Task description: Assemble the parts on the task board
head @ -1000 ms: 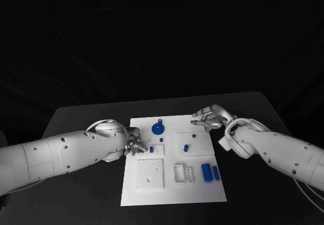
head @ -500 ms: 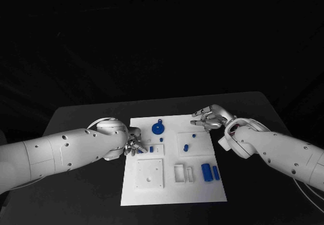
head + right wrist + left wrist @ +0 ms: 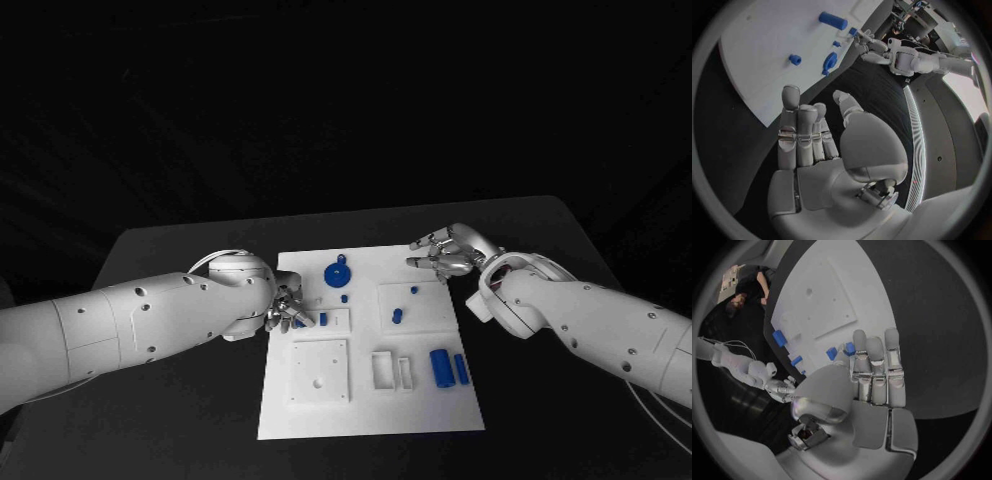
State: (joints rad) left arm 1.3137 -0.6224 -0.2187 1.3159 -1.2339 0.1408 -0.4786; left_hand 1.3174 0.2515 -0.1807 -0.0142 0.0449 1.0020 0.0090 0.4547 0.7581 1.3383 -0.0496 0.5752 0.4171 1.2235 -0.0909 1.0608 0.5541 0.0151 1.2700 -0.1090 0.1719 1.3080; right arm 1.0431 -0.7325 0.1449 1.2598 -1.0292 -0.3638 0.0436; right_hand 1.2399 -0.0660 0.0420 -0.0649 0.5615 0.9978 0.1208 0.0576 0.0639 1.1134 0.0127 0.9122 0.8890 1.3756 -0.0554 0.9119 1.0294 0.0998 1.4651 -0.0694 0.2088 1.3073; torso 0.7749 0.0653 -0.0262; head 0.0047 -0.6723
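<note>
A: Several small blue parts sit across the task board (image 3: 368,420), which lies flat mid-tabletop (image 3: 173,250). The left hand (image 3: 286,310) is at the board's left edge, fingertips right by a short blue block (image 3: 323,319). Contact isn't clear from the head view.

B: Does the wrist cam show a grip?

A: Yes. Its fingers (image 3: 874,365) are straight and side by side, with the block held against the thumb. The right hand (image 3: 447,250) hovers over the board's far right corner, fingers loosely curled, empty.

B: How will the block handle?

A: It looks like rigid plastic, very light, probably slick. It likely skids on the board if nudged, so it wants a pinch across its two long flanks, not a push from one side.

B: And the round part (image 3: 339,273)?

A: It's flat and disc-like, so its rim looks the place to grip. The two blue bars (image 3: 440,364) near the board's right edge look easier, pinched mid-length.
</note>
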